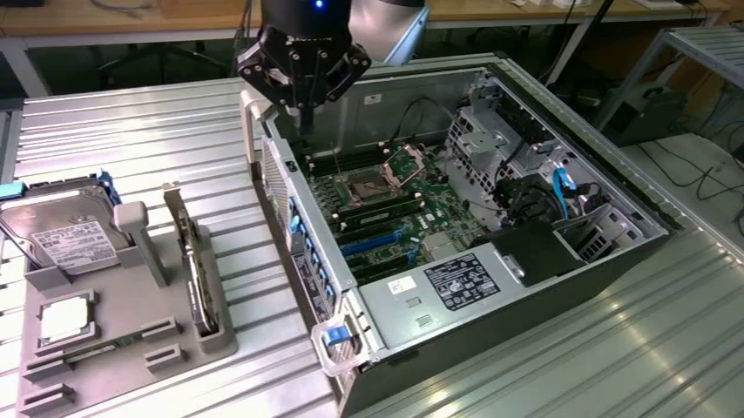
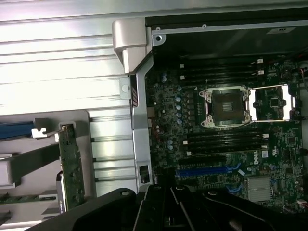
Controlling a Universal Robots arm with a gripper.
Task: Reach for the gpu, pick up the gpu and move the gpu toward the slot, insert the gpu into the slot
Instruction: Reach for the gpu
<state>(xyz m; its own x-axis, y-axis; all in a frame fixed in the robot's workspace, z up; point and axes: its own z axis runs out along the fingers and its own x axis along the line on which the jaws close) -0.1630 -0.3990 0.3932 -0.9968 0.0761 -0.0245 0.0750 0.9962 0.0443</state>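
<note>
The pincer point(image 1: 305, 122) hangs over the open computer case point(image 1: 581, 117), beside its left wall, its fingers drawn together and holding nothing. In the wrist view its dark fingers point(image 2: 166, 187) show in front of the motherboard's edge, also with nothing between them.

The gpu point(image 1: 192, 261) has not been picked up. It stands on its long edge in a groove of the grey holder point(image 1: 128, 348) on the ribbed metal desk point(image 1: 152, 148), at about seven o'clock from the pincer in the exterior view and well apart from it. Its silver end bracket points away toward the far side of the desk. In the wrist view the gpu point(image 2: 71, 168) appears as a thin green-edged card upright in the same holder, just outside the case wall.

The same holder carries a hard drive point(image 1: 64, 235) at ten o'clock of the gpu and a small square processor chip point(image 1: 64, 318) at eight o'clock.

The slot point(image 1: 375, 242) is a long blue connector on the green motherboard point(image 1: 436, 209) inside the case, at about five o'clock from the pincer, and it is unoccupied. In the wrist view the slot point(image 2: 202, 171) lies beyond the black memory slots from the square processor socket point(image 2: 226, 108).
</note>
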